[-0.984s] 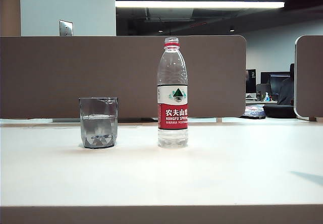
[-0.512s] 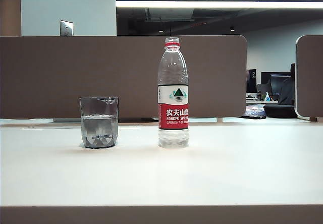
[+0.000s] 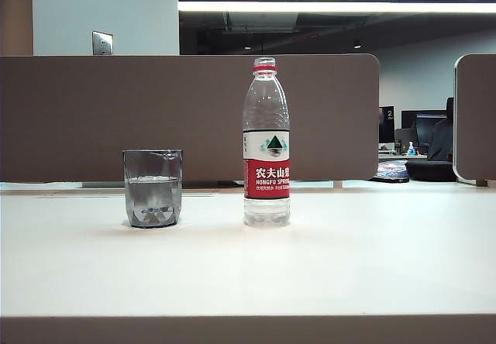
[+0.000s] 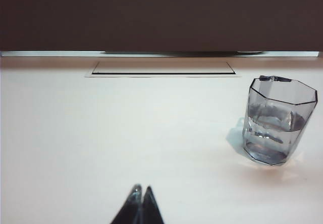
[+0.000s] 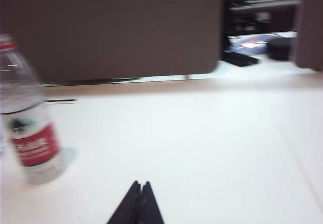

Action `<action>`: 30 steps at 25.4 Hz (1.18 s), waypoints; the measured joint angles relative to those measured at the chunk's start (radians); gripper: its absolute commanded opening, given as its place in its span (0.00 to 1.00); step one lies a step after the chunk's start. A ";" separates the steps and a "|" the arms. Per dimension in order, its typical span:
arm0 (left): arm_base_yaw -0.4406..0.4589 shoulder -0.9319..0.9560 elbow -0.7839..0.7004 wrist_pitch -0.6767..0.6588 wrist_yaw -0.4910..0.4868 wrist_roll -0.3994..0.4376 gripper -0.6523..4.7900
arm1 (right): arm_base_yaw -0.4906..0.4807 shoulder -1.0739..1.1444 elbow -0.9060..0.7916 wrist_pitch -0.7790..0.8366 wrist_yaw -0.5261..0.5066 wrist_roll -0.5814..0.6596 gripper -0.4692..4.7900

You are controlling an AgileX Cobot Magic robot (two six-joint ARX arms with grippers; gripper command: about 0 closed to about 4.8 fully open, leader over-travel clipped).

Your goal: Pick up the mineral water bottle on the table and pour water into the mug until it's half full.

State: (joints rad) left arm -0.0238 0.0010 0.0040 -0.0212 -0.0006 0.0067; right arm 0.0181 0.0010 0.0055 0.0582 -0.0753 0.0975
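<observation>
On the white table, seen from the exterior camera, the water bottle stands upright near the middle, closer to the back edge than to the brown front edge. The mug sits to its left, well apart from it, with water filling roughly the lower half. Neither arm shows in this view.

From the left wrist camera, the left gripper hangs low over bare table with its two dark fingertips pressed together, clenched on nothing and touching neither object. The mug stands off to one side, well apart from the gripper, near a rectangular cover plate set into the table by the back edge.

From the right wrist camera, which is somewhat blurred, the right gripper is likewise closed tight and empty, its tips meeting over bare table. The water bottle stands upright to one side of it, well apart, untouched, before the brown partition behind the table.
</observation>
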 measured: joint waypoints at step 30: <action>0.000 0.000 0.000 0.000 0.000 0.000 0.11 | 0.000 0.000 0.000 0.000 0.048 -0.001 0.07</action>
State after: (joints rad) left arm -0.0238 0.0010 0.0040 -0.0208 -0.0002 0.0067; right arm 0.0177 0.0010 0.0055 0.0582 -0.0269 0.0963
